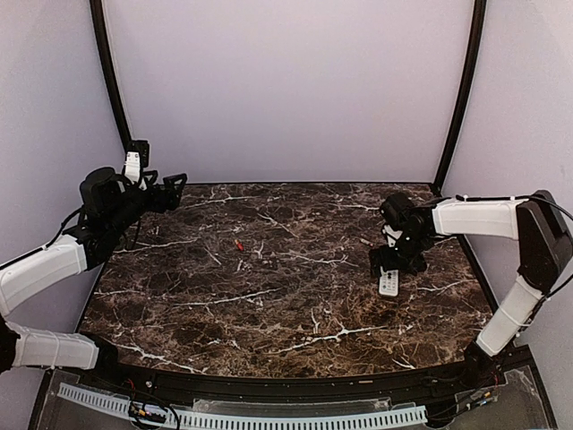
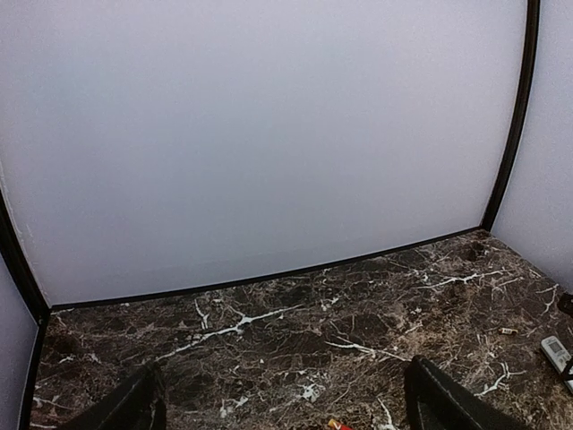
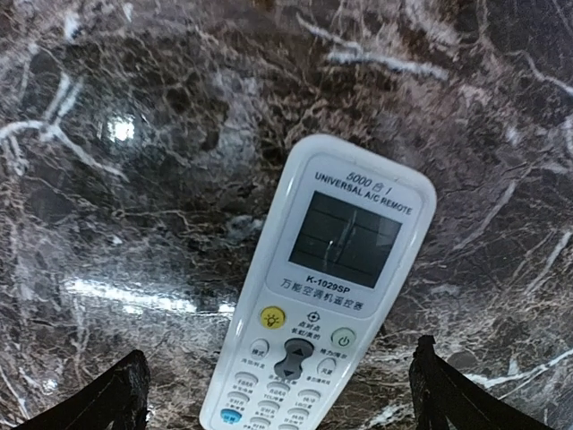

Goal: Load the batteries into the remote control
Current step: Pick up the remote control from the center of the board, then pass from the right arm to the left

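Top view: the left gripper (image 1: pixel 177 188) hangs at the upper left, jaws apart, holding nothing. The right gripper (image 1: pixel 390 266) stands wide apart just above the white remote control (image 1: pixel 389 285), right of centre on the marble table (image 1: pixel 269 313). A red battery (image 1: pixel 238 245) lies mid-table.

Left wrist view: the fingers (image 2: pixel 125 408) are spread wide, with the red battery at the bottom edge.

Right wrist view: the fingers (image 3: pixel 112 399) flank the face-up remote control without touching it.

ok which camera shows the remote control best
The right wrist view: the remote control fills much of the frame face up, with display, buttons and printed label readable. The top external view shows it only as a small white bar; the left wrist view catches part of it at the right edge.
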